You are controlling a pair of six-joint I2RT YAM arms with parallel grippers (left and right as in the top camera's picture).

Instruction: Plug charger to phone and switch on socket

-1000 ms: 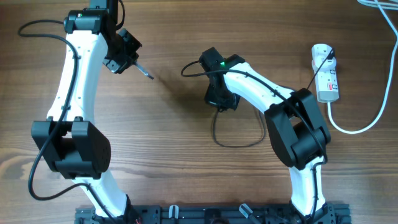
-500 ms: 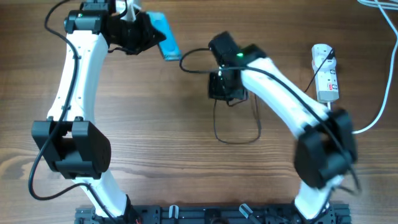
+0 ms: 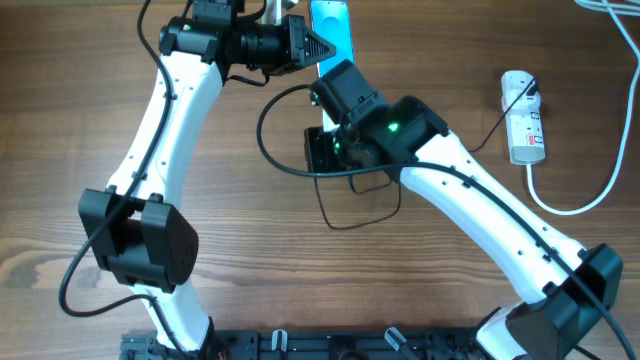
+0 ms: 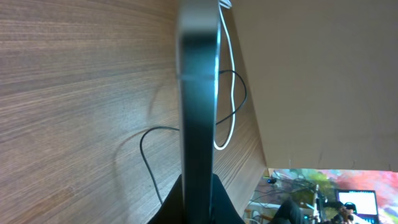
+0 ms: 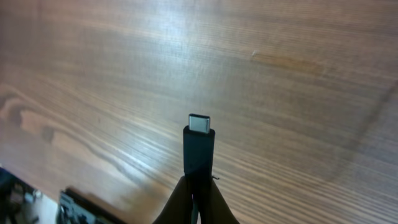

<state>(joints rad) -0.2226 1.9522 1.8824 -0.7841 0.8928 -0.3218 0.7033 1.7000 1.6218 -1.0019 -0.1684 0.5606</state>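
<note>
Both arms have swung toward the top centre of the overhead frame since half a second ago. The left arm has carried the phone [image 3: 335,30] rightward along the top edge, and the right arm now stretches up from the lower right to just below it.

Left gripper [image 4: 198,186]: jaws clamped on the phone. From overhead the phone shows a bright cyan-turquoise screen, cut off by the top edge. In the left wrist view it stands edge-on, a thin dark slab rising from between the fingers.

Right gripper [image 5: 198,190]: jaws clamped on the charger [image 5: 199,152] at its small end. The black housing stands upright between the fingers, and the metal plug tip [image 5: 199,122] is bare and points away from the camera, above the wooden table [image 3: 60,150]. The thin black cable [image 3: 260,130] hangs in a loose loop below the right gripper.

The socket [image 3: 525,125] lies at the upper right of the overhead frame, well apart from both grippers. It is white and elongated with small red marks, and a white cord [image 3: 580,205] curves off below it.
</note>
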